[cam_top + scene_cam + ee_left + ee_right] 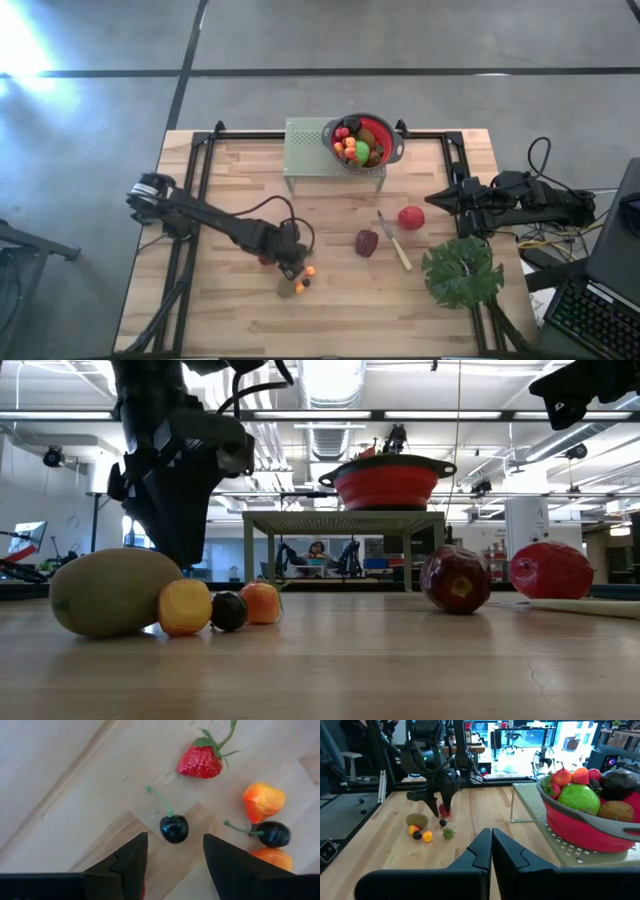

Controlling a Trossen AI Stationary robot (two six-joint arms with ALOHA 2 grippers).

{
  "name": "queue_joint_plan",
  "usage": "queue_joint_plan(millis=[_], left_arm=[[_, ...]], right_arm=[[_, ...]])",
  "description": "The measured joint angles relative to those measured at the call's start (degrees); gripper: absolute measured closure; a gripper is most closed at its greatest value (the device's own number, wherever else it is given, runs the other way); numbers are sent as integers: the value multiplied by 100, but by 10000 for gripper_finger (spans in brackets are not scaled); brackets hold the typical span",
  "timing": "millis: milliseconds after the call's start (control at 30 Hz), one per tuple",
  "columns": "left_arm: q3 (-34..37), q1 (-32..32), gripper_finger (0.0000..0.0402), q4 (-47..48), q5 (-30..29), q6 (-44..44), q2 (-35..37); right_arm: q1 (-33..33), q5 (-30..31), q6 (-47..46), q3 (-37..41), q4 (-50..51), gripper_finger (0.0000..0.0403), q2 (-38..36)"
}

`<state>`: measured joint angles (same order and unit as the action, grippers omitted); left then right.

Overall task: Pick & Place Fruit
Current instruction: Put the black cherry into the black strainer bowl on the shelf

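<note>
**Left claw moving over the cherries**

Left gripper [172,855] hangs half open, holding nothing, a small glossy black cherry [174,828] just off its tips. Red plastic strawberry [200,761] at 12 o'clock, orange pieces [263,800] at 2. Right gripper [491,845] sits shut, empty, well apart.

A cluster of small toy fruits lies on the wooden table: a brown oval kiwi [113,591] on its side, with a yellow-orange piece [185,607] touching it, then a dark round berry [228,611] and another orange piece [260,602]. Close by, a glossy black cherry with a green stem [173,827] lies alone, and a red strawberry with green leaves [201,761] rests just beyond it. Well apart towards the middle of the table sit a dark maroon fruit [367,242] and a round red apple [411,217]. More fruits, among them a shiny green apple [578,797], are heaped in a red bowl.
</note>
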<state>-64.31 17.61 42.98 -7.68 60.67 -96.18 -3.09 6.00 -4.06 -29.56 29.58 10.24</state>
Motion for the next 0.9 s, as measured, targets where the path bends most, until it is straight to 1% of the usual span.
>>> queue_joint_plan(millis=[333,600,733,900], left_arm=[[10,53,204,-420,-31,41,-621],[13,57,206,-421,-58,63,-721],[15,57,223,-421,-106,60,-721],[17,52,261,-424,-187,46,-721]], right_arm=[[0,0,0,2,0,394,0],[0,0,0,2,0,394,-2],[-2,0,0,2,0,394,-2],[-1,0,0,1,0,394,0]])
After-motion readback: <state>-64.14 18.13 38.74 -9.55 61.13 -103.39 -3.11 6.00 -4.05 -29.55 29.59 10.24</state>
